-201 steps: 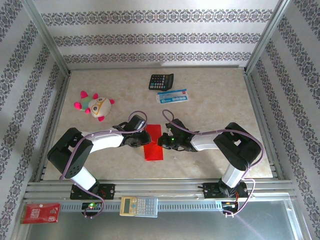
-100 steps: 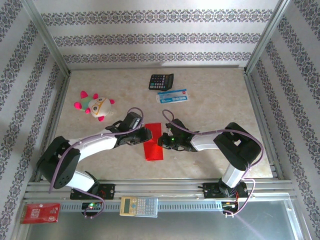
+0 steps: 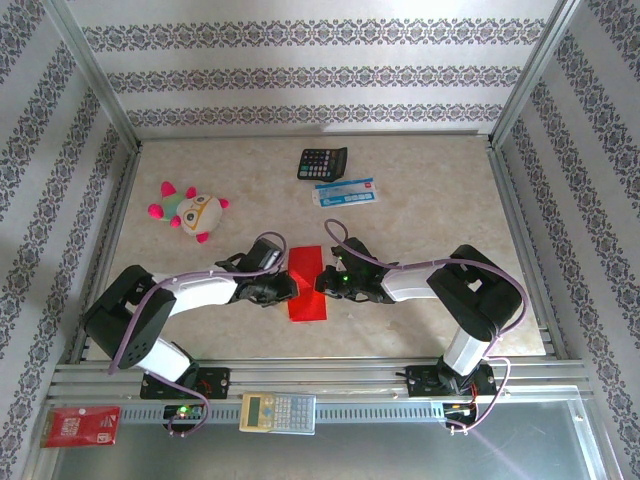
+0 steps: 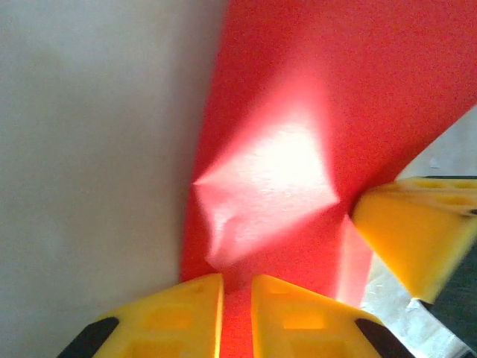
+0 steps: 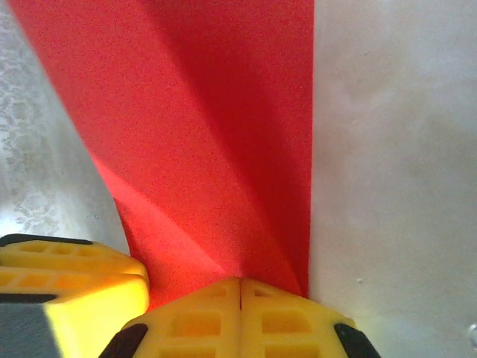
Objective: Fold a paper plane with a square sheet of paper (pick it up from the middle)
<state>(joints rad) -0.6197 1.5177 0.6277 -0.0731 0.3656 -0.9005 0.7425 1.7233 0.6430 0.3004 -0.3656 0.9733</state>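
matt paper sheet (image 3: 308, 300), glossy plastic left claw (image 4: 237, 283), smooth table (image 3: 430, 230) — metal rails (image 3: 400, 372)

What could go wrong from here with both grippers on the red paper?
Tearing: the right gripper is shut on the red paper, and the left gripper sits narrowly open around its opposite edge; any outward pull could rip the thin sheet.
Bad crease: the paper bulges up between them, so pressing now may set a stray fold.
Collision: the grippers sit close together and could bump.
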